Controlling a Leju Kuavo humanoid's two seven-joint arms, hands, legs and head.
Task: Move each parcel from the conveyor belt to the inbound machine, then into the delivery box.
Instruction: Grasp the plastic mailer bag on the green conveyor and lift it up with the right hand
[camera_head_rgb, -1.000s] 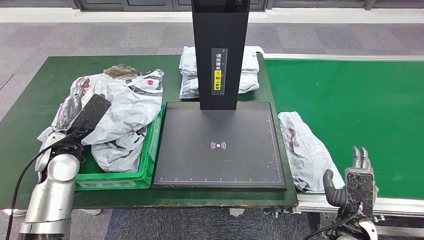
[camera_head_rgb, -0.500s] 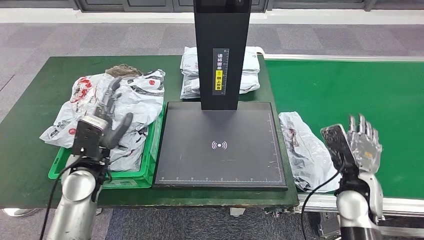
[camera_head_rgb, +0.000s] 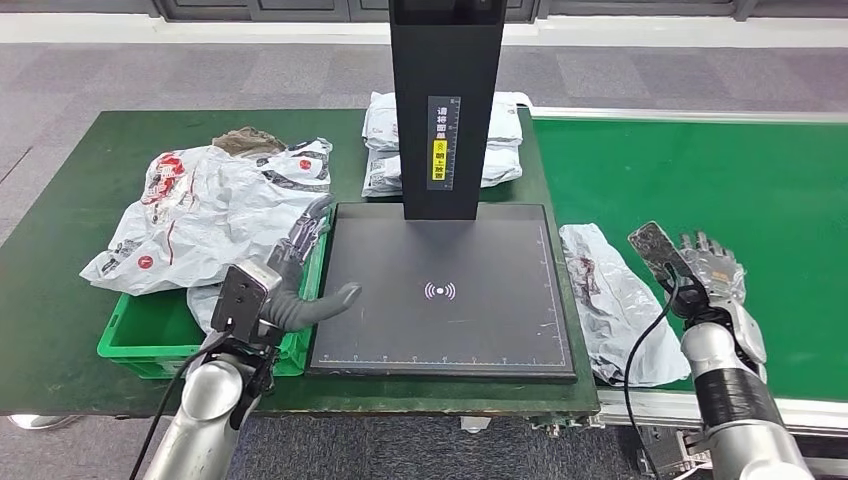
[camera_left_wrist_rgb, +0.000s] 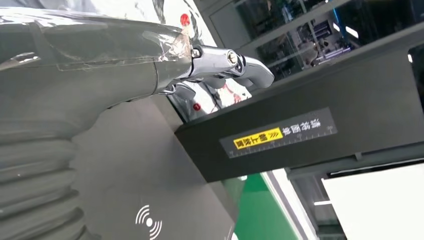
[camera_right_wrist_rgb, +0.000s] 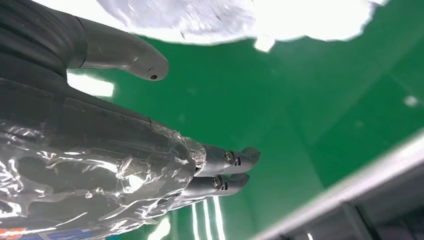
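A crumpled white parcel (camera_head_rgb: 615, 300) lies on the left end of the green conveyor belt (camera_head_rgb: 700, 180), against the black inbound machine's scan plate (camera_head_rgb: 440, 295). My right hand (camera_head_rgb: 700, 265) is open, raised just right of that parcel, holding nothing; the right wrist view has its fingers (camera_right_wrist_rgb: 220, 170) apart above the belt, with the parcel (camera_right_wrist_rgb: 225, 17) blurred beyond the thumb. My left hand (camera_head_rgb: 300, 285) is open over the plate's left edge, beside the green delivery box (camera_head_rgb: 140, 335). Several white parcels (camera_head_rgb: 220, 200) are heaped in that box. The left wrist view shows the machine's column (camera_left_wrist_rgb: 300, 130).
Two stacked white parcels (camera_head_rgb: 440, 140) sit behind the machine's black column (camera_head_rgb: 445, 100). A brown crumpled item (camera_head_rgb: 245, 140) lies at the back of the green table (camera_head_rgb: 60, 220). The belt stretches bare to the right.
My left hand has swung right, from over the delivery box to the scan plate's left edge. My right hand moved from the belt's near edge to beside the parcel.
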